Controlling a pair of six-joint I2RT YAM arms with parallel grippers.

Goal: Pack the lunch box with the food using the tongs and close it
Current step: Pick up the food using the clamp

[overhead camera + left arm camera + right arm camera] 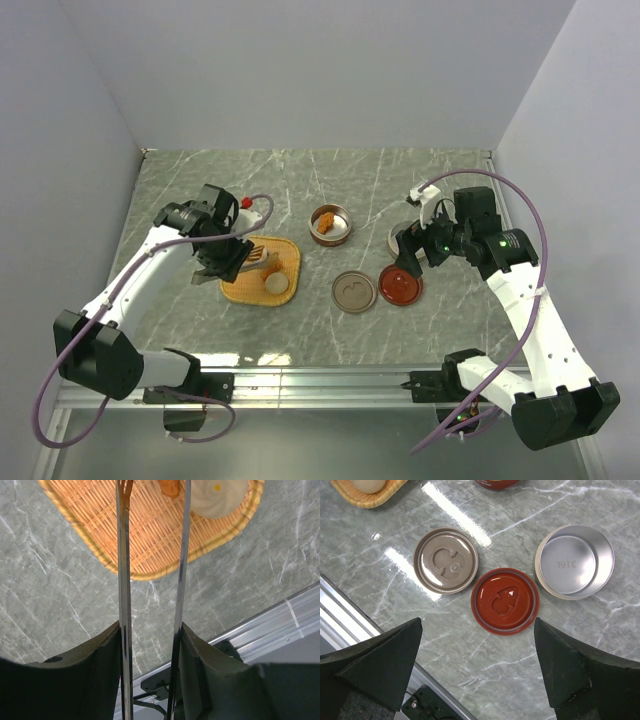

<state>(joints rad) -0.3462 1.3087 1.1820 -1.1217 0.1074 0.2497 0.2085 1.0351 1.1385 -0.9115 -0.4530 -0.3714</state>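
Observation:
My left gripper point(232, 262) point(151, 630) is shut on the silver tongs point(123, 580), one thin arm against each finger. The tongs reach out over the woven tray point(240, 292) point(100, 525). An orange-brown nugget point(170, 486) lies between the tong arms near their tips. A pale ball point(276, 284) point(217, 497) sits on the tray just to the right. One round lunch box tin point(330, 222) holds a nugget. My right gripper point(415, 245) point(477, 625) hangs open over the table near an empty steel tin point(575, 562).
A beige lid point(354, 292) point(446, 560) and a red lid point(400, 284) point(505, 600) lie flat side by side between the tray and the right arm. A metal rail point(320, 375) runs along the near table edge. Grey walls close in the left, right and back.

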